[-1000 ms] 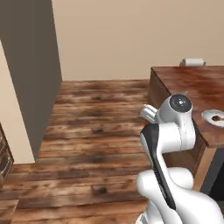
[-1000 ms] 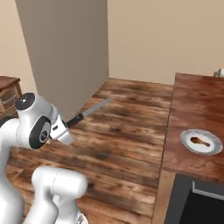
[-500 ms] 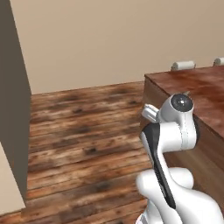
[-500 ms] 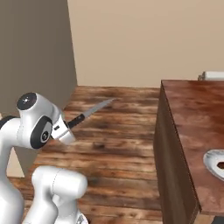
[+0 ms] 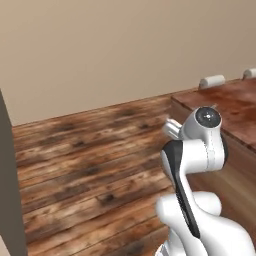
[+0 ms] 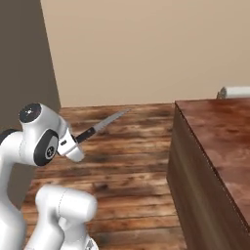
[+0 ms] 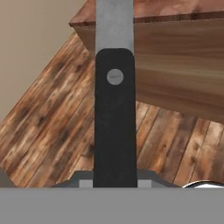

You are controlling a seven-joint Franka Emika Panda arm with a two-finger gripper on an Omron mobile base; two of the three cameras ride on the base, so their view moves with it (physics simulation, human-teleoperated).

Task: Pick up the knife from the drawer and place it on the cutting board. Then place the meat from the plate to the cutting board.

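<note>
My gripper (image 6: 77,142) is shut on the dark handle of the knife (image 6: 100,128), held in the air over the wooden floor. The thin grey blade points up and to the right, toward the back wall. In the hand view the black handle (image 7: 114,122) with its round rivet runs straight up from between the fingers, and the blade (image 7: 114,22) reaches over the counter's corner. The drawer, the cutting board, the meat and the plate are out of view.
A reddish-brown wooden counter (image 6: 215,146) stands to the right, with its corner ahead of the arm (image 5: 220,102). The white top of a seat stands behind its far edge. A dark wall rises at the left. Plank floor (image 5: 90,165) stretches to the beige wall.
The base has turned, so the whole scene slid across both base views and the plate left the right base view. The knife stays in the gripper, in the same pose.
</note>
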